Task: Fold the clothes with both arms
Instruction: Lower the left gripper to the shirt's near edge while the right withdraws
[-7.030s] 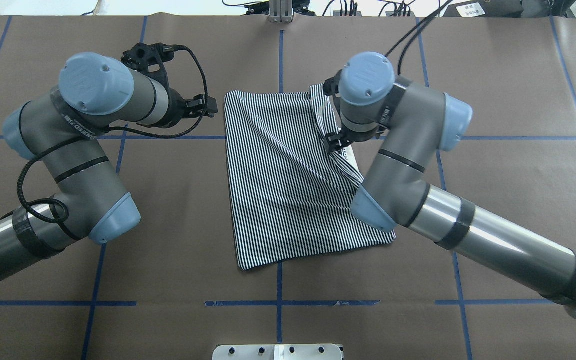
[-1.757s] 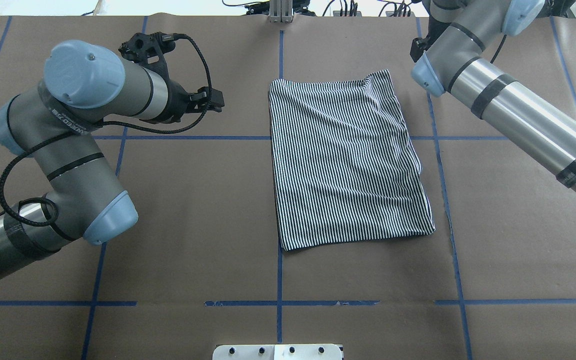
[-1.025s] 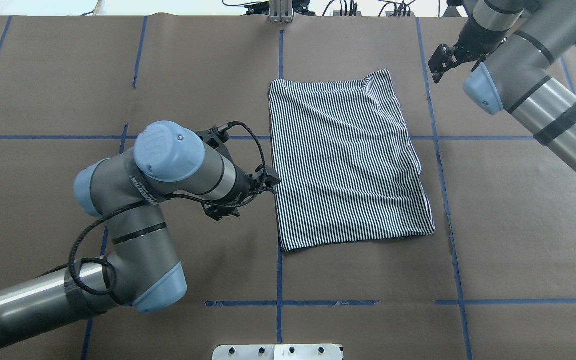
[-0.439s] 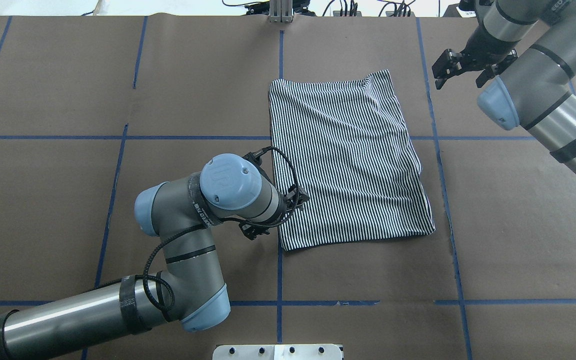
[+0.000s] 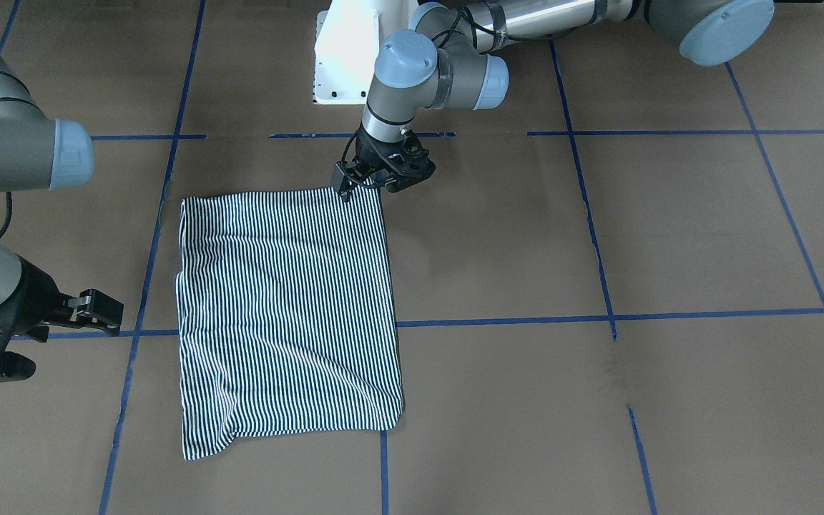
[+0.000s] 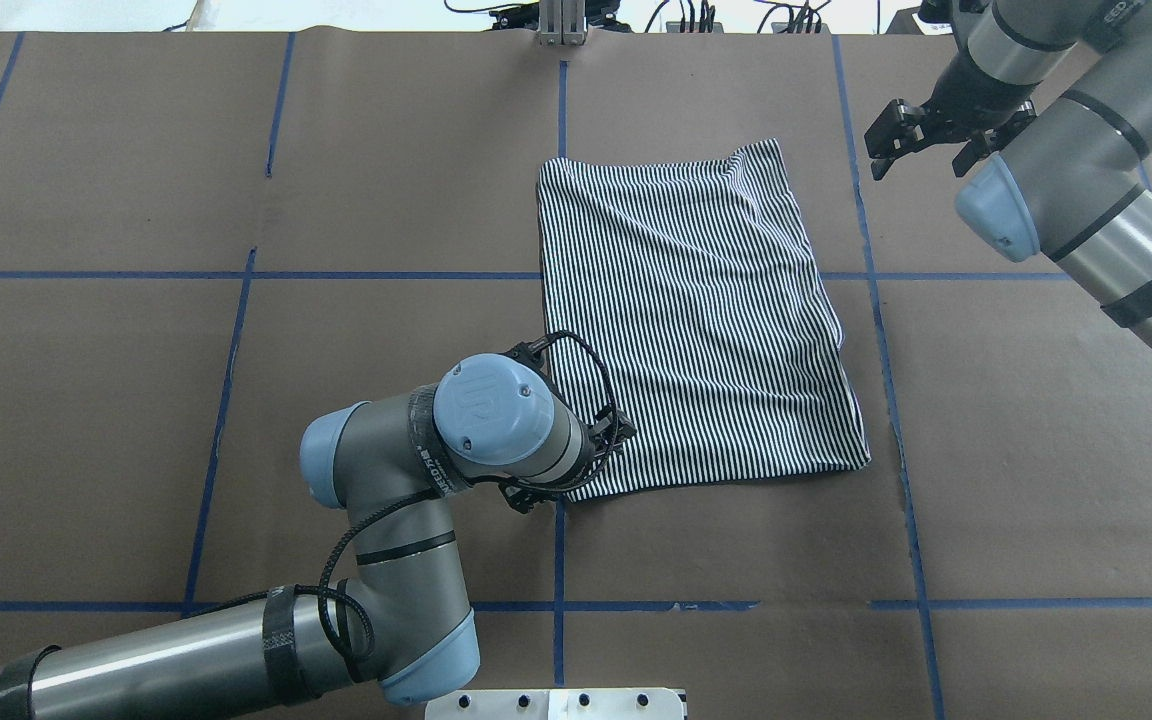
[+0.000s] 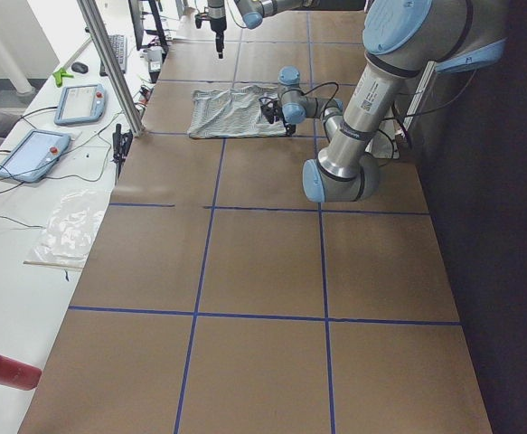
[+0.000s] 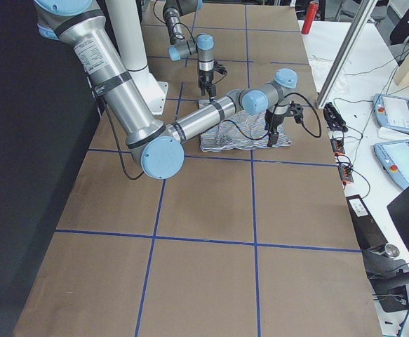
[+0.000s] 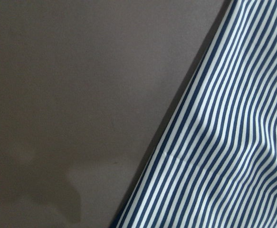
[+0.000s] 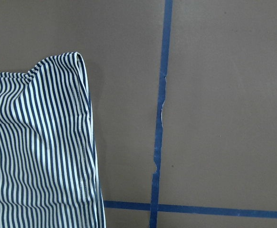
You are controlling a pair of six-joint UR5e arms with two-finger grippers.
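Note:
The striped shirt [image 6: 696,320] lies folded into a flat rectangle on the brown table, with collar and placket hidden. My left gripper [image 6: 570,468] is low at the shirt's near-left corner, open, one finger over the cloth and one over the bare table; from the front the left gripper [image 5: 378,183] stands at that same corner. The left wrist view shows only the shirt's edge [image 9: 224,142] against the paper. My right gripper [image 6: 924,152] hangs open and holds nothing, raised off the table to the right of the shirt's far-right corner [image 10: 57,71].
Blue tape lines [image 6: 876,400] grid the brown paper. The white pedestal base [image 5: 344,57] is at the robot's side and a metal post [image 6: 561,20] at the far edge. A side bench with tablets [image 7: 32,154] runs past the table.
The left arm swung in from the far left and came down at the shirt's near-left corner. The right gripper let go of the shirt and drew back to the far right. The shirt now lies flat.

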